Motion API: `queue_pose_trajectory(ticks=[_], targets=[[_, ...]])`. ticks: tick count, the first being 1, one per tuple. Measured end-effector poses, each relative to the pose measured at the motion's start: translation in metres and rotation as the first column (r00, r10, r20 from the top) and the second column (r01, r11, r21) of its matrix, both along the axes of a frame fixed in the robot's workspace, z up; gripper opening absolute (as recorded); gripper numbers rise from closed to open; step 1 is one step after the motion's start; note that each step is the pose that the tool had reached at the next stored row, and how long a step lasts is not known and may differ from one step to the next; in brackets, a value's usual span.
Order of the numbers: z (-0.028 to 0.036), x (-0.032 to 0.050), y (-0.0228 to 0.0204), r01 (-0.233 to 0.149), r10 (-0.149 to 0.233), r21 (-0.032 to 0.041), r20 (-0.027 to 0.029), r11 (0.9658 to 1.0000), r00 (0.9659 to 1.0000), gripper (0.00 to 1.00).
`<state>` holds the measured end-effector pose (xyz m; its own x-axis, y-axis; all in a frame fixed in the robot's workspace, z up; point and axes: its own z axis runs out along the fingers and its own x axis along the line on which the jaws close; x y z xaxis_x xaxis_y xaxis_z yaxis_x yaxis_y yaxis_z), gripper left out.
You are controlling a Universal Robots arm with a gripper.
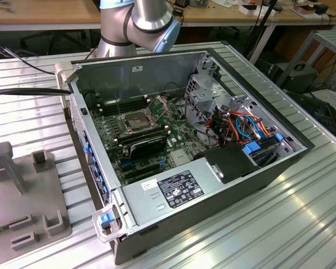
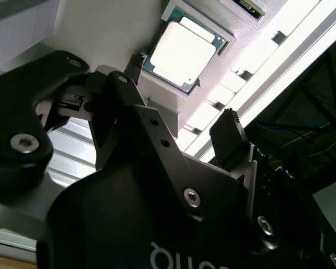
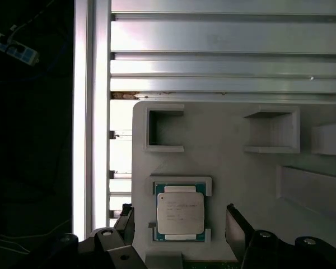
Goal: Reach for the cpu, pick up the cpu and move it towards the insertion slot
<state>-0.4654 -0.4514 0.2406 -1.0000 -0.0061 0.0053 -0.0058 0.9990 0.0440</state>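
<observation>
The black two-fingered gripper point(image 2: 182, 88) gapes wide, empty, above the thin silvery-green square cpu point(image 3: 180, 212) (nested in a grey tray point(image 3: 229, 168)); I'd descend squarely.

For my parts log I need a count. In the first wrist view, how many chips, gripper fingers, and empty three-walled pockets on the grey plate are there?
cpu: 1
gripper fingers: 2, standing apart
empty three-walled pockets: 2
Total: 5
</observation>
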Motion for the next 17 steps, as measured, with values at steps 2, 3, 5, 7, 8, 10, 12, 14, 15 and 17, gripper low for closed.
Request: queue_pose_trajectory(ticks=[2,3,5,7,8,10,12,14,15,17], targets=[[0.0,0.0,0.0,0.0,0.0,0.0,0.0,1.0,1.0,0.75],[-0.0001,0.0,0.0,0.0,0.0,0.0,0.0001,1.0,1.0,0.75],[-0.002,-0.0001,-0.0001,0.0,0.0,0.0001,0.0002,1.0,1.0,0.75],[-0.0054,0.0,-0.0005,0.0,0.0,0.0,0.0,1.0,1.0,0.75],[-0.0075,0.0001,-0.001,0.0,0.0,0.0001,0.0001,1.0,1.0,0.75],[-0.0113,-0.0001,-0.0012,0.001,-0.001,0.0,0.0,1.0,1.0,0.75],[-0.0171,0.0002,-0.0021,0.001,-0.001,-0.0004,0.0,1.0,1.0,0.75],[-0.0216,0.0004,-0.0027,0.002,-0.002,-0.0013,0.0,1.0,1.0,0.75],[-0.0231,0.0005,-0.0029,0.003,-0.003,-0.0017,0.0,1.0,1.0,0.75],[-0.0277,0.0007,-0.0034,0.009,-0.009,-0.0026,0.0,1.0,1.0,0.75]])
